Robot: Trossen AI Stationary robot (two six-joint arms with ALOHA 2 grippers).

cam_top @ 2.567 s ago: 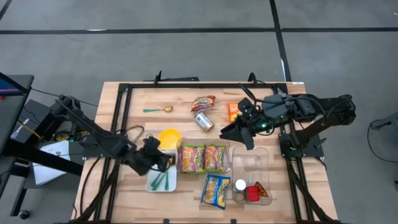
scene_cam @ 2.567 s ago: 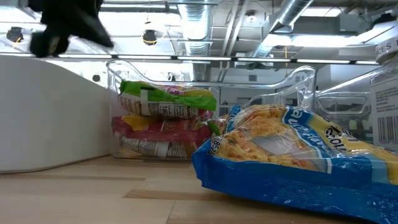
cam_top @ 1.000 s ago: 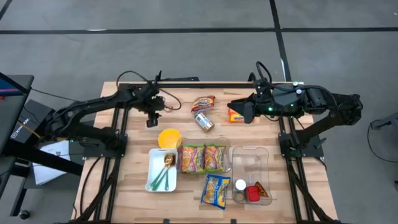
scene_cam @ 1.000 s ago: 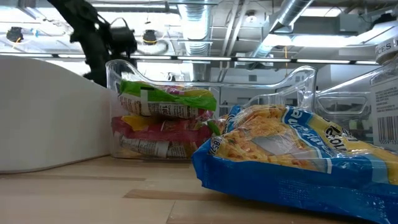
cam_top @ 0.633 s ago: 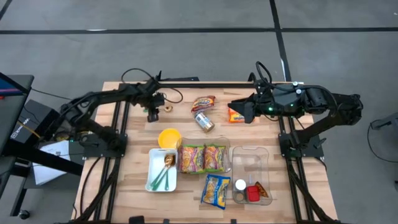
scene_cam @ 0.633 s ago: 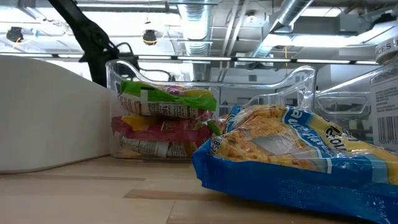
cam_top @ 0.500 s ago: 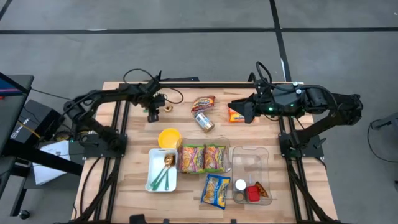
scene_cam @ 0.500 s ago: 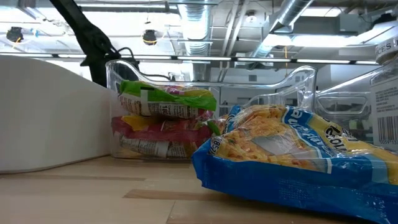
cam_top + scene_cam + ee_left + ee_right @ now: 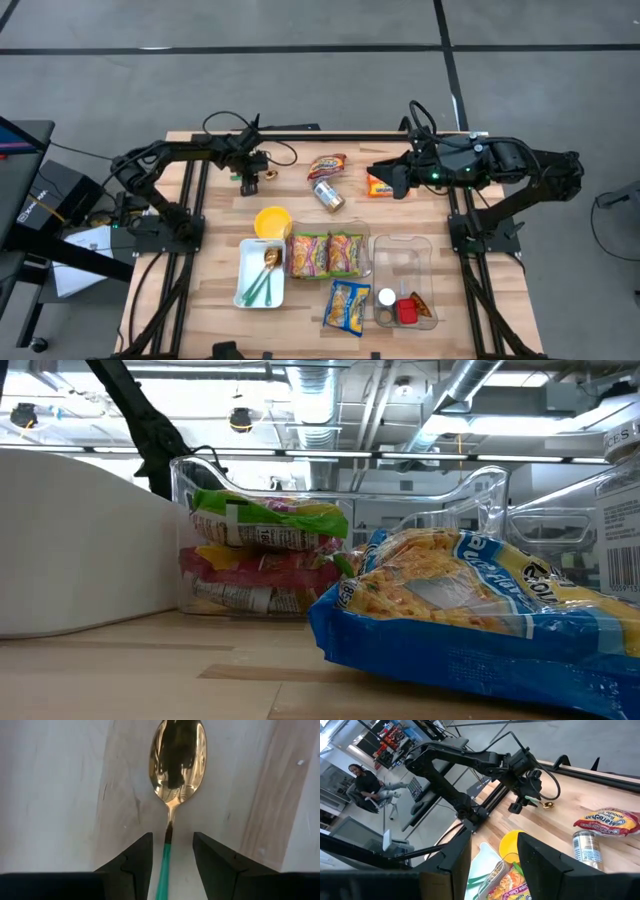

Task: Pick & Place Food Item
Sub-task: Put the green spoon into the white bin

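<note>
spoon (image 9: 176,765): left wrist view alone shows left fingers (image 9: 135,862) spread astride its green handle; right fingers (image 9: 454,855) spread, empty.

The left gripper (image 9: 249,180) hung over the gold spoon (image 9: 267,175) near the table's (image 9: 220,320) far edge; the right gripper (image 9: 385,181) hovered beside the orange packet (image 9: 374,185); a can (image 9: 328,195) and a red noodle packet (image 9: 326,165) lay between them; nearer, a yellow bowl (image 9: 272,221), a white tray (image 9: 245,292) and a clear bin (image 9: 403,262) stood.

Wooden table (image 9: 220,330) bears spoon (image 9: 175,775) (gold bowl), can (image 9: 328,194).
</note>
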